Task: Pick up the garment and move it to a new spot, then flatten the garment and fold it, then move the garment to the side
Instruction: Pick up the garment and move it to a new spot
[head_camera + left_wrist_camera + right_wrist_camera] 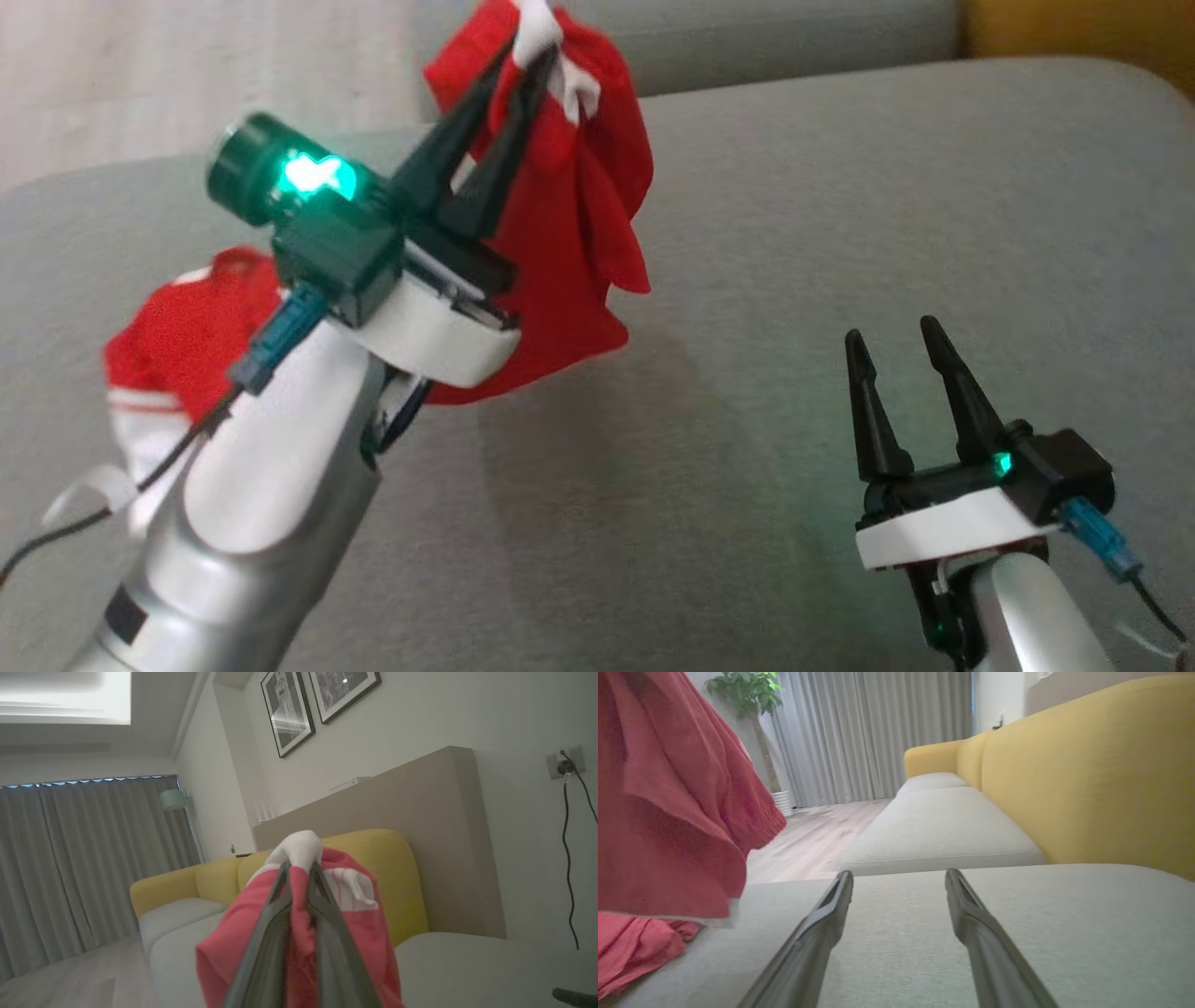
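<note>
The garment is red with white trim and hangs from my left gripper, which is shut on its white edge, raised above the grey sofa cushion. Another red and white garment rests bunched on the cushion behind my left forearm. In the left wrist view the dark fingers pinch the red cloth below a white fold. My right gripper stands open low at the right, nothing between its fingers, apart from the garment. In the right wrist view the red garment hangs at the left, beside the open right gripper.
The grey seat cushion stretches ahead with a yellow backrest on the right. A wooden floor, grey curtains and a potted plant lie beyond. A wall cable hangs at the right of the left wrist view.
</note>
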Robot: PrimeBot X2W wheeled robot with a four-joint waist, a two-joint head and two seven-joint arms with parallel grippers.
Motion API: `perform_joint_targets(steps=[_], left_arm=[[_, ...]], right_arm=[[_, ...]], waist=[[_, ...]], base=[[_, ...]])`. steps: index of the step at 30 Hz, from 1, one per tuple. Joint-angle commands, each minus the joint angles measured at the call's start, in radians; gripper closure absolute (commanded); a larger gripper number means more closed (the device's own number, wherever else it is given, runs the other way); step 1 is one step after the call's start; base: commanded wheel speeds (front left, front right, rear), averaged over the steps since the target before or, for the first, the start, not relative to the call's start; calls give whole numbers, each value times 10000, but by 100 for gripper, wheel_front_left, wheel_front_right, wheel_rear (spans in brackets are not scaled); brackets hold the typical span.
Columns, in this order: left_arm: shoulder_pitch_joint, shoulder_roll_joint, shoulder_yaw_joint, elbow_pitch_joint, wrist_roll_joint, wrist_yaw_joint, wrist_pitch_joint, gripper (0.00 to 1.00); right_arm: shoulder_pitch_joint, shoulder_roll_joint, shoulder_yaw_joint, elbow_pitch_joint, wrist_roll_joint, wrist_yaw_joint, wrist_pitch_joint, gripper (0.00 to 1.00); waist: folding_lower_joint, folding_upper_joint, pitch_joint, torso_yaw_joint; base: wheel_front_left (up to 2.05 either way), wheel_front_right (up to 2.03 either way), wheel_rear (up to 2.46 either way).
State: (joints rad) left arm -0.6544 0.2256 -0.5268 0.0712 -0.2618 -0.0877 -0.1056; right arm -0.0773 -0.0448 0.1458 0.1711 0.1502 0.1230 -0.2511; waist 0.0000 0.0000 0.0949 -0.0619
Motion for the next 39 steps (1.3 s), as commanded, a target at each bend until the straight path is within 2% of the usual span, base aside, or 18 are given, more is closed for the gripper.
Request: perform_joint_targets(steps=[1, 9, 14, 15, 16, 22, 28, 33, 39], left_arm=[[-346, 250, 352, -200, 19, 54, 36, 100], [-652, 476, 272, 1320, 424, 193, -411, 100], [-1266, 300, 184, 2625, 449, 107, -728, 100], [-1440, 244, 209, 2874, 423, 98, -799, 80], [-1633, 213, 253, 3127, 447, 138, -906, 2], [-2494, 105, 474, 4341, 402, 196, -1210, 0], [-2684, 115, 336, 4875, 481, 75, -1459, 0], [-2064, 253, 483, 4567, 369, 189, -1541, 0], [-457, 455, 964, 3319, 98, 661, -1558, 0]], right_arm=[[-433, -54, 270, -388, 90, 77, -107, 0], [-805, -54, 865, -779, 430, 77, -107, 0], [-935, -54, 1327, -1071, 737, 77, -107, 0], [-945, -54, 1383, -1108, 787, 77, -107, 0], [-943, -54, 1401, -1129, 851, 77, -107, 0], [-938, -54, 1349, -1194, 1050, 77, -107, 0], [-898, -54, 943, -1135, 1044, 77, -107, 0], [-802, -54, 557, -1032, 864, 77, -107, 0], [-546, -54, 45, -884, 543, 77, -107, 0]], waist=[[0, 0, 249, -909], [0, 0, 720, -2920], [0, 0, 1090, -3763], [0, 0, 1171, -3878], [0, 0, 1231, -3950], [0, 0, 1446, -3988], [0, 0, 1362, -3265], [0, 0, 1045, -2410], [0, 0, 607, -1251]], base=[[0, 0, 0], [0, 0, 0], [0, 0, 0], [0, 0, 0], [0, 0, 0], [0, 0, 0], [0, 0, 0], [0, 0, 0], [0, 0, 0]])
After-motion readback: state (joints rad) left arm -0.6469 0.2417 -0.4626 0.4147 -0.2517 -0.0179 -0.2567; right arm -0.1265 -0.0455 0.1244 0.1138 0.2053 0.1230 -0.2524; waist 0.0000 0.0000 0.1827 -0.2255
